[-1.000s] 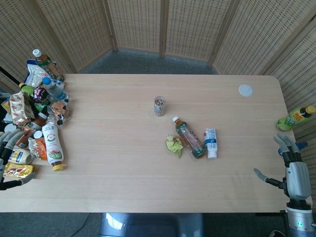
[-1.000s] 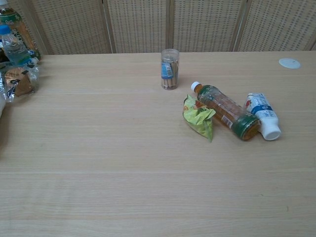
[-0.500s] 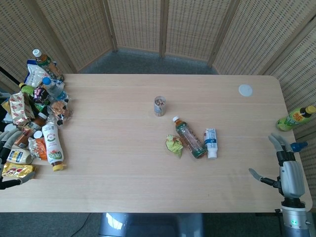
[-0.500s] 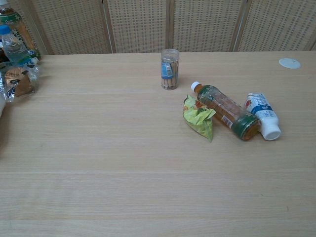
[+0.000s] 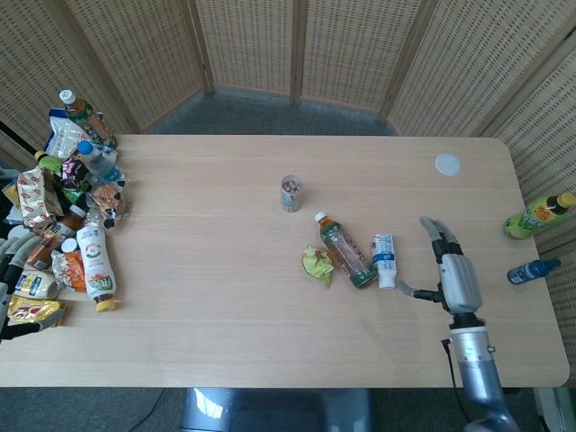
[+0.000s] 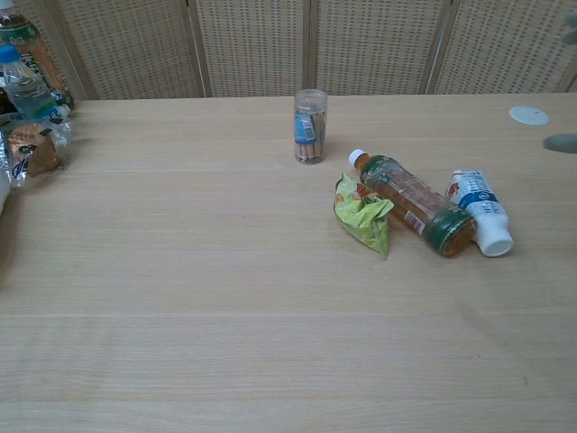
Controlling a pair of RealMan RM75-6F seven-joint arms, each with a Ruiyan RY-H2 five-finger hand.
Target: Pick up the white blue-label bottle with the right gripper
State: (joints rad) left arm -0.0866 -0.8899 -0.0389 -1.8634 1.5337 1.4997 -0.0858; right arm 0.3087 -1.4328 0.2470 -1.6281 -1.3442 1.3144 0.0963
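The white blue-label bottle (image 5: 384,260) (image 6: 479,211) lies on its side near the table's middle, cap toward the front, touching an amber tea bottle (image 5: 345,251) (image 6: 410,203). My right hand (image 5: 447,269) hovers just right of the white bottle with fingers spread and nothing in it, the thumb reaching toward the bottle. In the chest view only a blurred bit of the right hand (image 6: 562,142) shows at the right edge. My left hand (image 5: 9,270) hovers at the far left edge, fingers apart, holding nothing.
A crumpled green wrapper (image 5: 317,265) lies left of the tea bottle. A clear jar (image 5: 290,193) stands behind them. A heap of snacks and bottles (image 5: 72,207) fills the table's left end. A white lid (image 5: 447,164) sits at back right. Two bottles (image 5: 538,214) stand at the right edge.
My right hand has swung in from the table's front right corner leftward to just beside the white bottle. The left hand has barely moved.
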